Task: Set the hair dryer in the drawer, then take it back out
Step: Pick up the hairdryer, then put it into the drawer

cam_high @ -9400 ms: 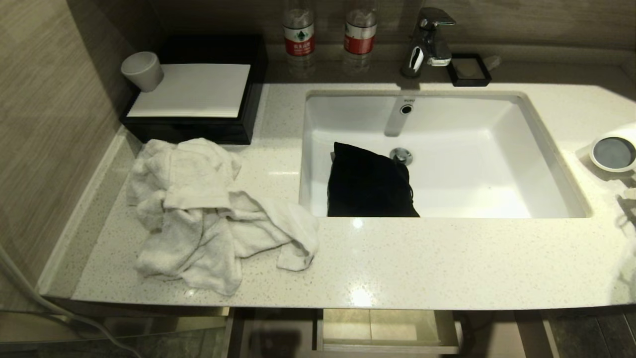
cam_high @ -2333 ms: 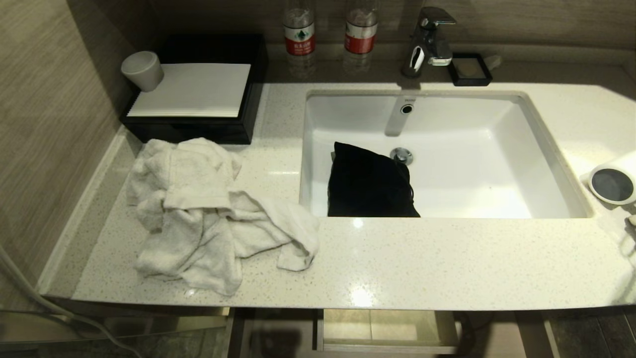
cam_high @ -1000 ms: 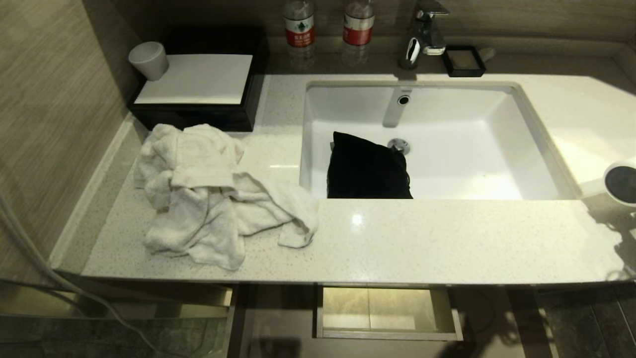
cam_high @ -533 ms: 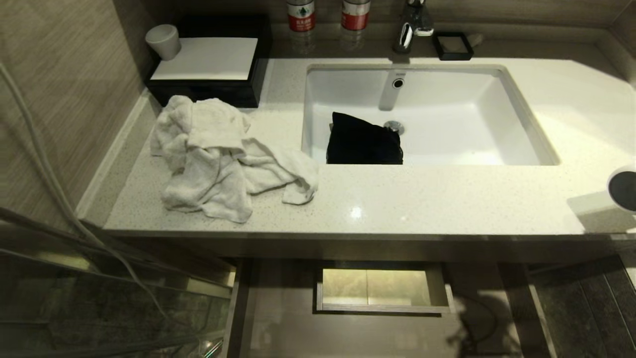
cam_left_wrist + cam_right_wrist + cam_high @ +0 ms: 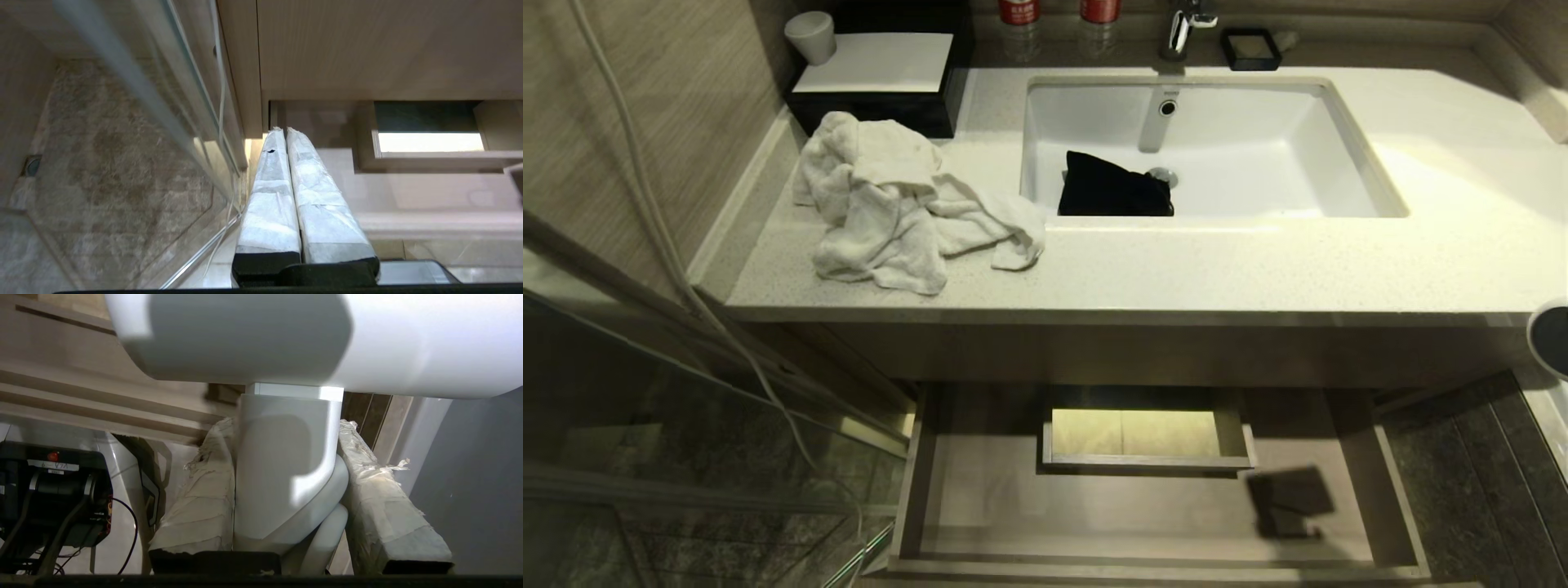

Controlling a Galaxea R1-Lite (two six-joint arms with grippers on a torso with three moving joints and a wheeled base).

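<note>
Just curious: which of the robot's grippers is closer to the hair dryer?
Right. The right gripper is clamped on the hair dryer handle; the left gripper hangs shut, well apart, by the drawer.

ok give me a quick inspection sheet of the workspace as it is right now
surface: speckled pale countertop with a white inset sink.
job's things: hair dryer clamped by its handle, its dark end face at the head view's right edge; drawer pulled open, nothing lying inside it, boxed cut-out at the back.
clutter: crumpled white towel; black pouch in the sink; white cup on a black box; two bottles, faucet and soap dish at the back.
grippers: right gripper shut on the hair dryer; left gripper shut, holding nothing, low beside the cabinet.
cables: cord hanging along the left wall.
surroundings: glass panel, dark tiled floor.
</note>
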